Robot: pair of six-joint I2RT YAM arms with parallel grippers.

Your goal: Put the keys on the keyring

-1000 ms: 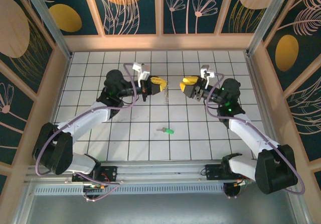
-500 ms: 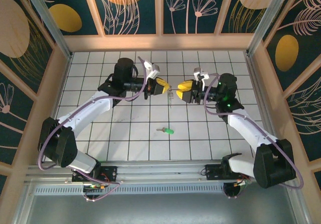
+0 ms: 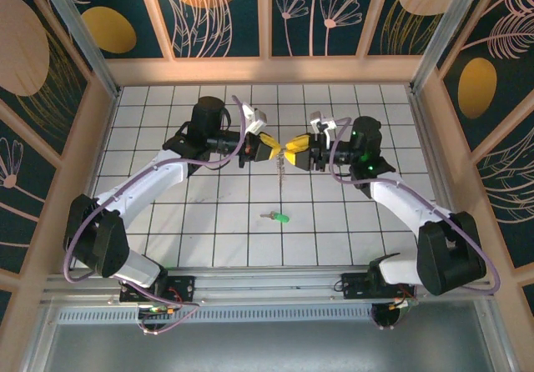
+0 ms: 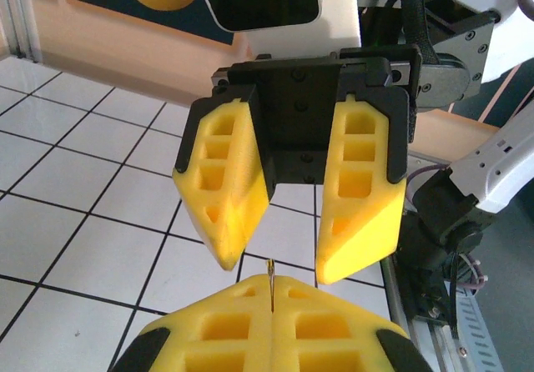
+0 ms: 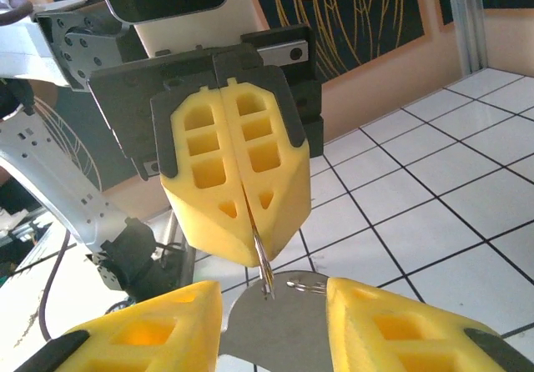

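The green-headed key (image 3: 280, 217) lies flat on the white tiled table (image 3: 167, 113), just below the middle of the top view and well apart from both my grippers. Higher in that frame the keyring (image 3: 281, 164) dangles. Its thin wire is pinched in my left gripper (image 3: 271, 148), pads pressed fully together. My right gripper (image 3: 294, 148) meets it tip to tip, jaws partly spread either side of the wire and gripping nothing.
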